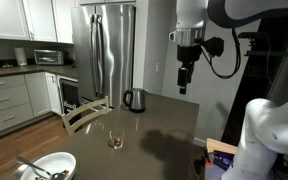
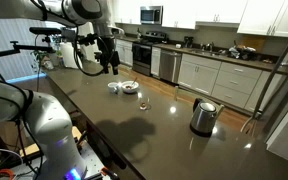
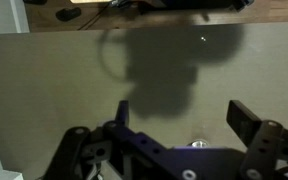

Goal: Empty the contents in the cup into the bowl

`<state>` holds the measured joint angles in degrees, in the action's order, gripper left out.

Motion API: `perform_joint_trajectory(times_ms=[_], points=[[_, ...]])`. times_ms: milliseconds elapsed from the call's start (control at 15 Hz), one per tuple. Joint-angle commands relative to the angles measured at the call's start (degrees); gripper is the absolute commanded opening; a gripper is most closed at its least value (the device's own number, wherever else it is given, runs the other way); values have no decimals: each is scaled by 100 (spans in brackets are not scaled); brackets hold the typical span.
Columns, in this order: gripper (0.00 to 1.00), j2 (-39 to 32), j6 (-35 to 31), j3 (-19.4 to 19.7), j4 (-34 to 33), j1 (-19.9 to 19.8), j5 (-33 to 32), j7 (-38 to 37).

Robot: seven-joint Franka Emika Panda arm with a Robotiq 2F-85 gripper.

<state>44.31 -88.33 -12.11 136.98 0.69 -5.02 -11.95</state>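
1. The cup (image 1: 115, 141) is a small clear tumbler standing upright on the dark table (image 1: 164, 125), out in the open and touching nothing. In an exterior view it also shows as a faint glassy shape (image 2: 142, 103) well away from the bowl (image 2: 129, 88).
2. The contents (image 1: 115, 146) show through the glass as a small dark, reddish-brown clump at the bottom of the cup; finer detail is too small to tell.
3. The bowl (image 1: 56, 160) is wide, shallow and white, with a plain rim. It sits at the table's near corner in that exterior view, apart from the cup, and what look like metal utensils lie in it.
4. The gripper (image 1: 184, 80) hangs high above the table, well clear of the cup and bowl, pointing down. It appears the same way in the exterior view from across the room (image 2: 111, 64).
5. In the wrist view its black fingers (image 3: 252, 125) stand wide apart with nothing between them, over bare tabletop crossed by the arm's shadow.
6. A steel kettle (image 1: 134, 99) with a black handle stands farther back on the table, well apart from the cup.
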Motion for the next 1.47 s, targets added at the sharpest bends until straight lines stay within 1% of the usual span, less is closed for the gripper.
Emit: perform_joint_trajectory(times_ms=[0, 67, 267, 533, 800, 1000, 1267, 1400], points=[[100, -23, 19, 68, -17, 103, -45, -58], [100, -23, 19, 68, -17, 104, -45, -58], [100, -184, -462, 125, 71, 95, -10, -75], [100, -625, -1611, 217, 241, 93, 46, -33], [100, -1310, -2719, 327, 306, 134, 154, 71], [100, -1978, -3441, 459, 195, 170, 282, 222], [100, -2802, -4105, 661, -42, 201, 441, 453], [100, -3204, -4304, 756, -237, 215, 594, 657]])
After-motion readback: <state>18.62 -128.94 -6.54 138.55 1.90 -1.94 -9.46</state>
